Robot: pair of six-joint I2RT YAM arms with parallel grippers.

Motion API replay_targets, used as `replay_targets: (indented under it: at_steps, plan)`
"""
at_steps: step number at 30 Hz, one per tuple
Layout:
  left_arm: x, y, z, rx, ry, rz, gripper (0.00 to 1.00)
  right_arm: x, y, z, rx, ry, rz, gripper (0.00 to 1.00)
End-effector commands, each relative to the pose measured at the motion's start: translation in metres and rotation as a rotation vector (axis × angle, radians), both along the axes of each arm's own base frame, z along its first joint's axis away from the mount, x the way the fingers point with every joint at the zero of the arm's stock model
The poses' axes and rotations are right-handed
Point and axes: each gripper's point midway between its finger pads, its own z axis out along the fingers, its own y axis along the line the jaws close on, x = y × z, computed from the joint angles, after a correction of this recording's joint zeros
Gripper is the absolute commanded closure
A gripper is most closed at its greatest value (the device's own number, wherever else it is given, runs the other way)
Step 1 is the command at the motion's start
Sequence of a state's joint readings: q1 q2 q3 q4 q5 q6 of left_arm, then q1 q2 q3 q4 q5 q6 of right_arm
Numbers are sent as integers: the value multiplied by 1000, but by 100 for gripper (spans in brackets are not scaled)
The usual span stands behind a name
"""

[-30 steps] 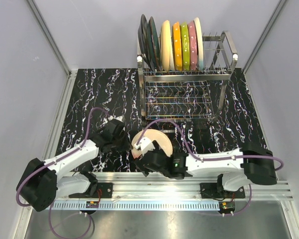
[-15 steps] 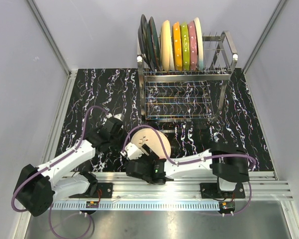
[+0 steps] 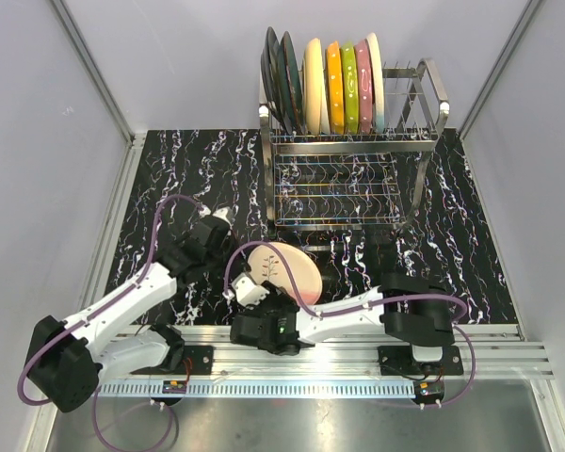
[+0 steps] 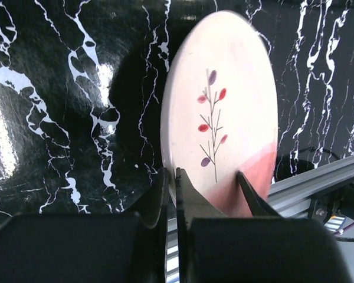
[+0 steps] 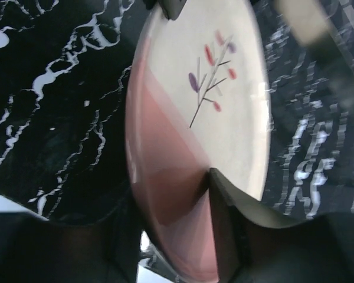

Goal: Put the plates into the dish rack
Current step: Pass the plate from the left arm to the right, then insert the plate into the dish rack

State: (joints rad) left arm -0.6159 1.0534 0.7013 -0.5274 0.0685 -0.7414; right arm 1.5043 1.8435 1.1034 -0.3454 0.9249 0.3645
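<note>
A cream plate with a purple-and-red sprig and a pink edge is held tilted above the black marble table. My left gripper is shut on its rim; in the left wrist view both fingers pinch the plate. My right gripper straddles the near rim. One of its fingers lies against the plate's face, and the other is hidden behind the plate. The chrome dish rack stands at the back, with several plates upright in its top tier.
The rack's right-hand slots hold nothing. Its lower tier is bare wire. A metal rail runs along the near edge under both arm bases. Grey walls close in the table on three sides.
The right arm swung left and its jaws narrowed around the plate's near rim. The left arm shifted slightly away from the rail, still holding the plate, which now tilts more steeply.
</note>
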Motion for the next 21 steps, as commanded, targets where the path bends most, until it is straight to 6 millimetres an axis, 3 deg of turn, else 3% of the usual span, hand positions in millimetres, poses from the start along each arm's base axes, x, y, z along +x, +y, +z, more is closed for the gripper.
replay_targets:
  at_steps: [1, 2, 5, 7, 10, 11, 12, 14, 15, 19, 21]
  plan:
    - [12, -14, 35, -74, -93, -27, 100, 7, 9, 34, 62, -100, -49, 56]
    - [13, -14, 36, -75, -97, -28, 98, 5, 9, 36, 62, -100, -44, 60]
    - [17, -17, 43, -82, -112, -29, 76, -1, 14, 43, 92, -94, -28, 74]
    - [20, -18, 51, -85, -127, -35, 69, -5, 16, 48, 118, -76, -10, 82]
    - [26, -20, 64, -88, -157, -41, 57, -11, 19, 51, 164, -38, 10, 88]
    - [28, -21, 67, -88, -164, -42, 51, -14, 20, 53, 177, -26, 20, 89]
    - [29, -19, 69, -80, -167, -41, 39, -16, 20, 57, 199, -12, 26, 90]
    - [35, -16, 81, -68, -195, -28, 30, -19, 18, 62, 228, 9, 30, 92]
    - [35, -11, 81, -45, -193, -23, 18, -20, 15, 63, 233, 13, 28, 93]
    - [47, 9, 109, -2, -268, 39, 2, -27, 13, 74, 323, 60, 42, 96]
    - [49, 19, 123, 3, -301, 61, 1, -31, 11, 83, 371, 86, 60, 97]
